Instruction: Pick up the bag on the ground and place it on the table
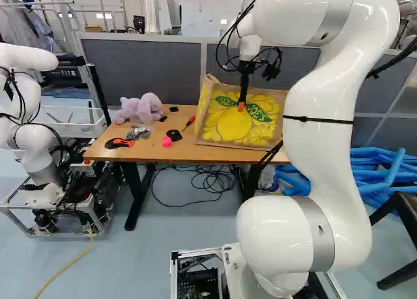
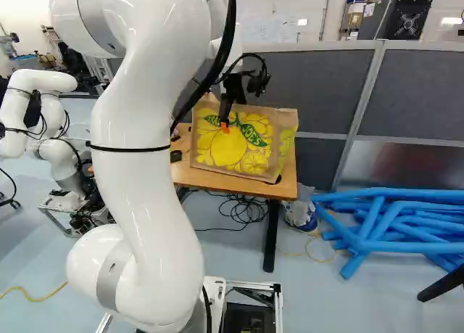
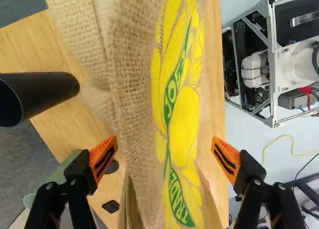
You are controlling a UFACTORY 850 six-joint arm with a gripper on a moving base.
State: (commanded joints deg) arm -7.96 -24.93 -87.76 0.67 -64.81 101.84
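And there's the bag (image 1: 221,126), upright on the surface (image 1: 182,154), my end effector (image 3: 165,145) spread either side; I'd rise straight and slowly, keeping both pads (image 3: 227,158) off the burlap.

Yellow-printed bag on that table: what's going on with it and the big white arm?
The white robot arm is reaching over the table, its tool at the bag. The tool's two orange-padded fingers are spread wide with the bag between them, so it isn't gripped. The bag sits on the tabletop, where the task wants it, near a purple plush toy.
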